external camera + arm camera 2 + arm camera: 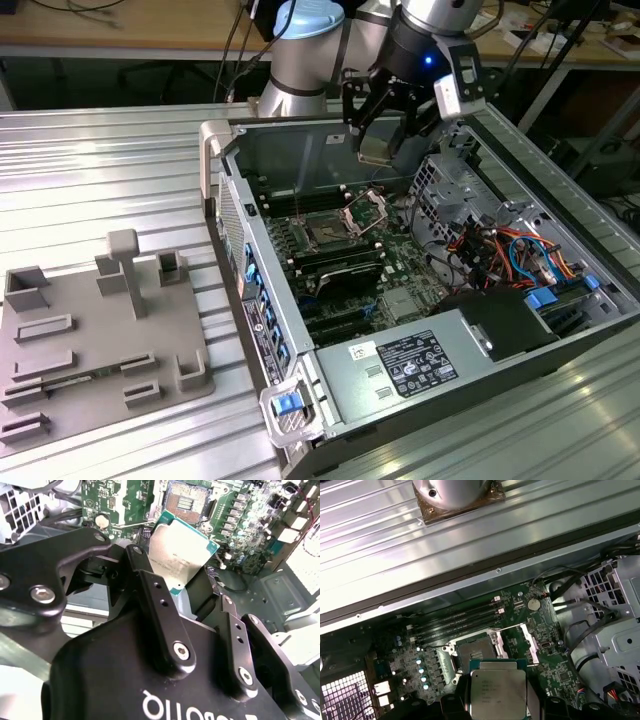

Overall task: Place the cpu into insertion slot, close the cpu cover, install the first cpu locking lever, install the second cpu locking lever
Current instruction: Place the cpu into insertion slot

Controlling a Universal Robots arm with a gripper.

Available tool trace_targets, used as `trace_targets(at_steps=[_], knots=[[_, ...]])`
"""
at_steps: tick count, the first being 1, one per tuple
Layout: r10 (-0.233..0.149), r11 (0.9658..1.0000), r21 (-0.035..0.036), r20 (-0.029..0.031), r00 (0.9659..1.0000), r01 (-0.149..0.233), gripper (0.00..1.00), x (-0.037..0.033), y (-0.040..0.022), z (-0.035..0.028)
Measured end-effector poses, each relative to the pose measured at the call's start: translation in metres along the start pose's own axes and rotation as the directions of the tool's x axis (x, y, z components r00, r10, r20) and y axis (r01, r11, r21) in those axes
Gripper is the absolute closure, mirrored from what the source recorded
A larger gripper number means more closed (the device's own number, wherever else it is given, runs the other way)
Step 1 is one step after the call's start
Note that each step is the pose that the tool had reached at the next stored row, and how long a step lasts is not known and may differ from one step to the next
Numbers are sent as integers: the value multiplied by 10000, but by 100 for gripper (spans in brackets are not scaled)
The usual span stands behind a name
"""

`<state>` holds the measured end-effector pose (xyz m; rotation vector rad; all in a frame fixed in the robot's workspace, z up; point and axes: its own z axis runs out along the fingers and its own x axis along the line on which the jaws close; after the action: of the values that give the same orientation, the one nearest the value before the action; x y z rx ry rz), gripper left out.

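Gripper (381, 138), upper centre of the exterior view: clamped on the cpu (374, 150), held clear above the insertion slot (326, 232) at mid-frame. Best practice: level the chip, match its corners to the socket, lower gently.

The cpu (498, 692) has a dull silver-grey top with a teal-green edge. The gripper (175, 572) is matt black, with silvery screws and white lettering. The motherboard (552, 660) is dark green, speckled with small silver and black parts. The insertion slot (475, 652) is brownish grey inside a silvery rim. Red, orange and blue cables (512, 247) show at the exterior view's right. The table (100, 170) is pale silver with ribbed stripes. The fixture plate (90, 350) at the exterior view's left is plain grey.
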<state>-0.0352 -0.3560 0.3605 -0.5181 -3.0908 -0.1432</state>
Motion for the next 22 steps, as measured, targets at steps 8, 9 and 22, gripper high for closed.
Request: trace_targets(at_steps=[8,9,22], knots=[[134,9999,-4,12,9999,-134,45,0,0,1],[140,9999,-4,13,9999,-140,45,1,0,1],[1417,9899,-33,128,9898,-1417,45,11,-4,10]])
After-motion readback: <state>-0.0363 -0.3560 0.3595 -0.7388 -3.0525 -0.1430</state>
